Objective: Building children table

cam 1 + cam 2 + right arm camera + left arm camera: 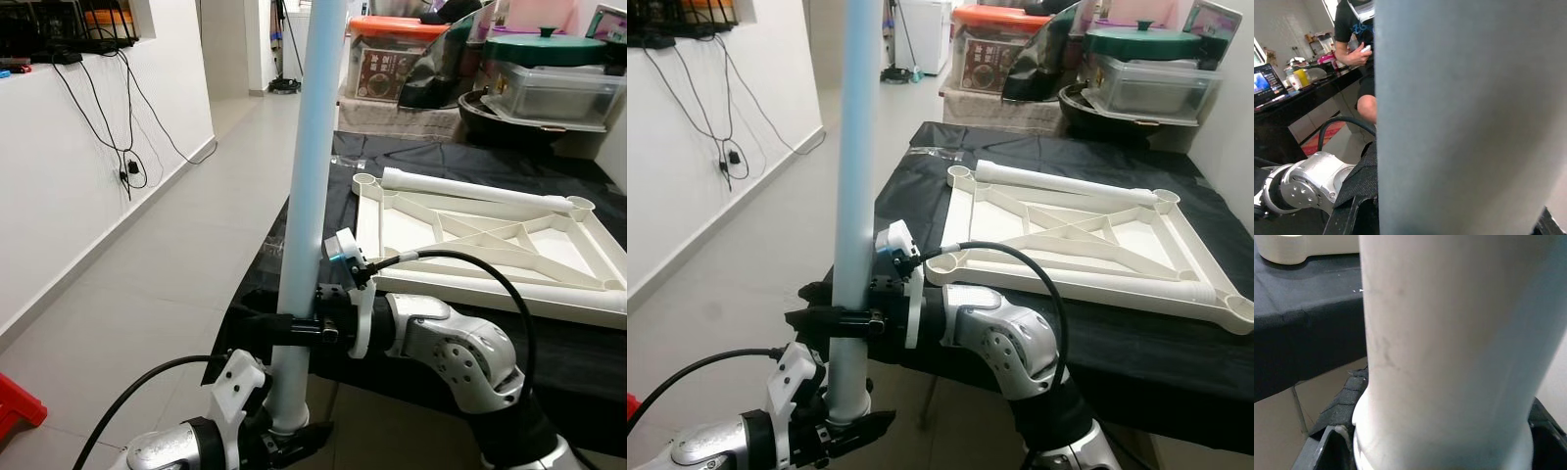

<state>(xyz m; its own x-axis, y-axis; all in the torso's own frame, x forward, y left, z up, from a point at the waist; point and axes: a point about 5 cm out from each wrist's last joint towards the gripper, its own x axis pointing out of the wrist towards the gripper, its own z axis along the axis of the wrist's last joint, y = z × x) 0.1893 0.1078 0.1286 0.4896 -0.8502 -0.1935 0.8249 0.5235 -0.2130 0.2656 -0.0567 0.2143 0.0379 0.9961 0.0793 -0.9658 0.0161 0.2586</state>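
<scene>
Right gripper (838, 318) clamped on white table leg (855, 176), held upright beside black-draped table (921, 166); left gripper (284, 426) closed around its lower end. Mid-carry toward upturned tabletop frame (1068, 235), 2 legs lying on it. Next, probably: align foot over corner socket (958, 261), then press.

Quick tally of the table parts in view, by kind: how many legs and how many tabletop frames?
Table legs: 3, the held leg and the two loose legs lying on the frame
Tabletop frames: 1, the white frame
Total: 4
</scene>
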